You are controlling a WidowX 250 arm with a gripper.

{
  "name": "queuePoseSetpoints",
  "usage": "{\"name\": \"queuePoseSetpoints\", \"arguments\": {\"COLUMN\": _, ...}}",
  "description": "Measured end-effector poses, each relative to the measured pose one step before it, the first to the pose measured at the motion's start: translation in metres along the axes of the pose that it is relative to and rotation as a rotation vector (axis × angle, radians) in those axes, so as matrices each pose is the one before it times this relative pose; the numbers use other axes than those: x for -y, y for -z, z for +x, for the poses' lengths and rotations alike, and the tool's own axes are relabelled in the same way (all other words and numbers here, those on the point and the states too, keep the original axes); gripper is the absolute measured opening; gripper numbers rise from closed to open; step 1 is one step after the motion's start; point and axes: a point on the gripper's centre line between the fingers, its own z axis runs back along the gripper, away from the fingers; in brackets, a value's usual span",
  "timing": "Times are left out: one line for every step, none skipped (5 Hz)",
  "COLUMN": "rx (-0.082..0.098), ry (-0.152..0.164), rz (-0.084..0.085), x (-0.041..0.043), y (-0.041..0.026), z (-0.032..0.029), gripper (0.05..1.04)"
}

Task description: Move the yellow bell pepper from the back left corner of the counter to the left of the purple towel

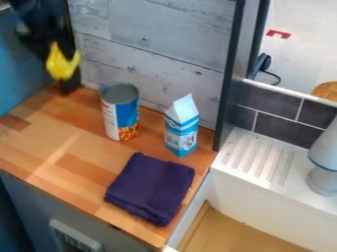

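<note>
Gripper: black, hard and blurred; the gripper (49, 35) is at the upper left, over the counter's back corner; whether the jaws are clenched or released, I cannot tell.
Yellow thing: bright, smooth-looking, narrow at the top and wider below; the yellow thing (61, 66) is right at the jaws, beside the wall.
Can: a ribbed metal cylinder, open at the top, with a blue, white and orange label; the can (120, 113) stands upright, right of and below the jaws, nearest them.
Carton: white and light blue, boxy with a peaked top; the carton (182, 129) stands farther right of the jaws, past the can.
Cloth: dark purple, woven, folded into a rough square with frayed edges; the cloth (150, 188) lies lower right of the jaws, near the counter's front edge.
Counter: wooden blocks with visible grain; bare wood on the counter (56, 142) runs below the jaws, left of can and cloth, to the front edge.
Barriers: a plank wall (154, 54) behind; a dark post (228, 78) beyond the carton; a ridged white drainboard (260, 160) farther right.
</note>
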Motion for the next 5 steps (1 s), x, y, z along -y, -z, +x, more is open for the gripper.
{"name": "queuePoseSetpoints", "arguments": {"rx": -0.0305, "ry": 0.0252, "rz": -0.0121, "x": 0.01736, "y": -0.03111, "z": -0.00796, "gripper": 0.813}}
{"name": "queuePoseSetpoints", "arguments": {"rx": -0.0307, "ry": 0.0072, "rz": 0.0217, "x": 0.01281, "y": -0.01643, "z": -0.02412, "gripper": 0.813}}
{"name": "queuePoseSetpoints", "arguments": {"rx": -0.1289, "ry": -0.0794, "rz": 0.0594, "x": -0.0048, "y": 0.0062, "z": -0.04651, "gripper": 0.813}}
{"name": "queuePoseSetpoints", "arguments": {"rx": -0.0915, "ry": 0.0348, "rz": 0.0314, "x": 0.00499, "y": 0.01714, "z": -0.04077, "gripper": 0.813}}
{"name": "queuePoseSetpoints", "arguments": {"rx": -0.0477, "ry": 0.0592, "rz": 0.0593, "x": -0.00198, "y": 0.01989, "z": -0.02828, "gripper": 0.813}}
